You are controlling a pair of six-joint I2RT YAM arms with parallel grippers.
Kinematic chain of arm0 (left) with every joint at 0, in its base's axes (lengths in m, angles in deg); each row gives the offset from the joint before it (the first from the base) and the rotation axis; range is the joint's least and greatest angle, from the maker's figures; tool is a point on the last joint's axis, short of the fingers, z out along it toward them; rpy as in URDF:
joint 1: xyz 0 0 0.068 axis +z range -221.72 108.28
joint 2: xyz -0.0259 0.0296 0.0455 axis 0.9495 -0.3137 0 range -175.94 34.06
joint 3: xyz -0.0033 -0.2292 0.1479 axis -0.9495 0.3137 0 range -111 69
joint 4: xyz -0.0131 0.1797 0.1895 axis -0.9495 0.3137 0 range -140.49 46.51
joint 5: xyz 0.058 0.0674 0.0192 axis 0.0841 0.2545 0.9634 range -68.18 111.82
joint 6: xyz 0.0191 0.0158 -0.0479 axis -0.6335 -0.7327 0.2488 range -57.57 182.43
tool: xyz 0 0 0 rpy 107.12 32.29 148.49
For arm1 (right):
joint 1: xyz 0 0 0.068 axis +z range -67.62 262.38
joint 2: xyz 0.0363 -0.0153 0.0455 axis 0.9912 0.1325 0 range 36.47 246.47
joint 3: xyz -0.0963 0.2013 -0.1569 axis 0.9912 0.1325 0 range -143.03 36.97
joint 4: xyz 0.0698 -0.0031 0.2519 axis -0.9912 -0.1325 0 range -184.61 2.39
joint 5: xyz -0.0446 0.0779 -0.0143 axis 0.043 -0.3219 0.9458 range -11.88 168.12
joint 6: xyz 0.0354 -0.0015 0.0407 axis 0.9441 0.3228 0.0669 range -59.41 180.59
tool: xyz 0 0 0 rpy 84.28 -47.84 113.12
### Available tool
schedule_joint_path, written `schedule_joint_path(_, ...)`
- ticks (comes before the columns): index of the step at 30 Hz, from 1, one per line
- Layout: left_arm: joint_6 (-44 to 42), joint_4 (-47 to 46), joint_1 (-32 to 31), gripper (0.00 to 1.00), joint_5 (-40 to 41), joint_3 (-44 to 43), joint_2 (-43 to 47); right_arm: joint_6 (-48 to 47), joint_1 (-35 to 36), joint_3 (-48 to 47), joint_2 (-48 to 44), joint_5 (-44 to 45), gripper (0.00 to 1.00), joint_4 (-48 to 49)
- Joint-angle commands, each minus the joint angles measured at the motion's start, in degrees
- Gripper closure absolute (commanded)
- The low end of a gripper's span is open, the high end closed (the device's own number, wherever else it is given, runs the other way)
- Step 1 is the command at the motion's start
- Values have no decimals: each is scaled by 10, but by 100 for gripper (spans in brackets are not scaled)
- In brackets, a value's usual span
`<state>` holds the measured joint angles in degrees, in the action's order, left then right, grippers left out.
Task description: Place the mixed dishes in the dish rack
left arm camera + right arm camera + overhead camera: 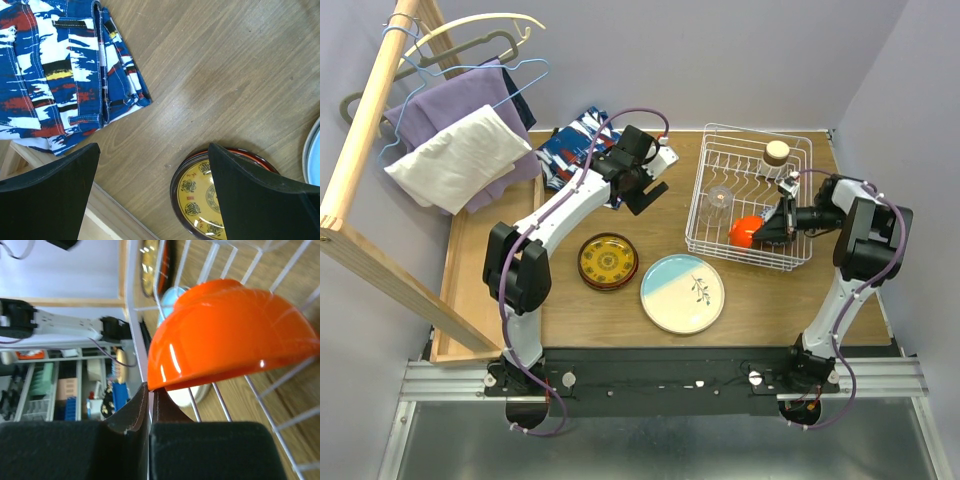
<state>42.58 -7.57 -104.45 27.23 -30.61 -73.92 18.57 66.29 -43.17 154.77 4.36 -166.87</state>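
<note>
Top and wrist views of the loading bench; the dish rack [697, 190] stood on the wooden table [770, 300] at right, with the orange bowl [744, 232] inside it near its front edge, tipped on its side against the wires; the right gripper [775, 228] reached in from the right, its fingers [125, 415] all but pressed together and pinching the bowl's lower rim at their tips; a clear glass [720, 198] stood upright in the rack just behind the bowl; the left gripper [645, 190] hung above bare table, fingers spread wide and holding nothing, with the patterned cloth [50, 75] on one side below it and the dark red-yellow plate [192, 195] on the other; that plate and the pale blue-cream plate [682, 293] lay flat on the table, side by side, outside the rack.
</note>
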Motion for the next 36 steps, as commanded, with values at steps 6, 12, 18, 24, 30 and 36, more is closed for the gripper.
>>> schedule_joint_path(6,18,-22,0,2,-34,-10,-23,30,8,-45,-55,340,78,-2)
schedule_joint_path(12,26,-40,0,1,-45,-8,-24,65,8,-71,-62,400,74,-2)
schedule_joint_path(18,14,-56,1,1,-47,9,0,49,8,-169,-133,477,62,-2)
schedule_joint_path(24,6,-61,6,1,-51,37,28,-91,12,-208,-192,505,46,-2)
schedule_joint_path(30,7,-58,7,1,-52,55,51,-283,47,-201,-207,436,28,0)
schedule_joint_path(36,14,-64,8,1,-42,93,78,-332,98,-233,-171,451,23,24)
